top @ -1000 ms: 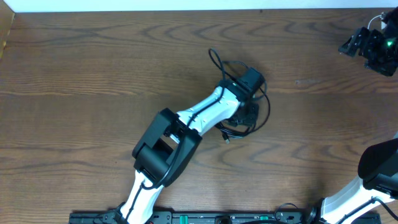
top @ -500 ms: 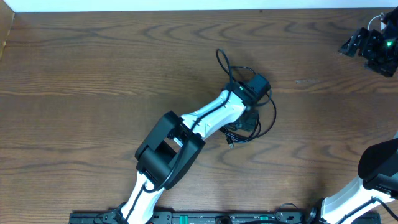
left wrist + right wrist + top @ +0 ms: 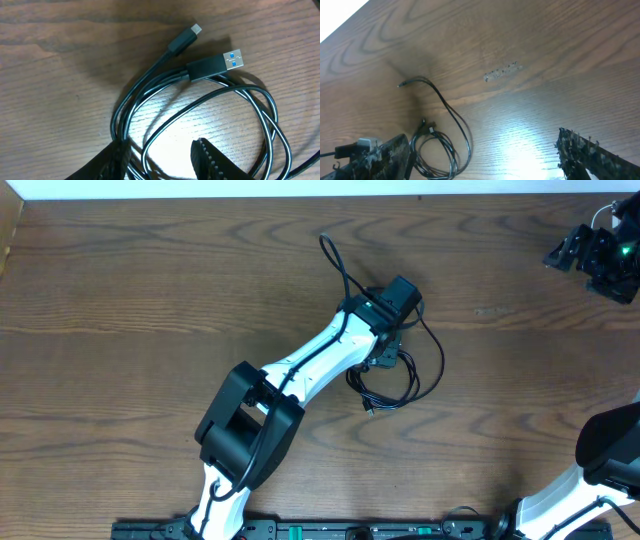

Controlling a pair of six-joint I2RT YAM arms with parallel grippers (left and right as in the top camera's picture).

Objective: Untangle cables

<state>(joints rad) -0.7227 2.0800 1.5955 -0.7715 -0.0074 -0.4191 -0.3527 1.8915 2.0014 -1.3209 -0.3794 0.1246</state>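
The black cables [image 3: 436, 366] lie in a loose tangle at mid-table, and one loose end [image 3: 328, 252] runs up and left. The left wrist view shows several looped strands [image 3: 150, 95], a small plug [image 3: 184, 41] and a blue-tipped USB plug [image 3: 216, 65] side by side. My left gripper [image 3: 384, 360] hangs over the tangle, and in its wrist view it [image 3: 159, 146] is open. One strand runs between the fingers and others lie along the left finger [image 3: 107, 162]. My right gripper [image 3: 585, 252] is far off at the table's back right, and in its wrist view it [image 3: 485, 160] is open and holds nothing.
The left arm [image 3: 300, 375] crosses the table diagonally from the front edge. The right arm's base [image 3: 600, 455] stands at the front right. A scuff mark [image 3: 502, 72] shows on the wood. The right wrist view shows the tangle [image 3: 440, 145] from afar.
The left gripper's jaws have widened and its wrist has shifted a little up and left. The left arm's own wire swung farther up-left and the cable's loops spread out to the right. The right arm is still.
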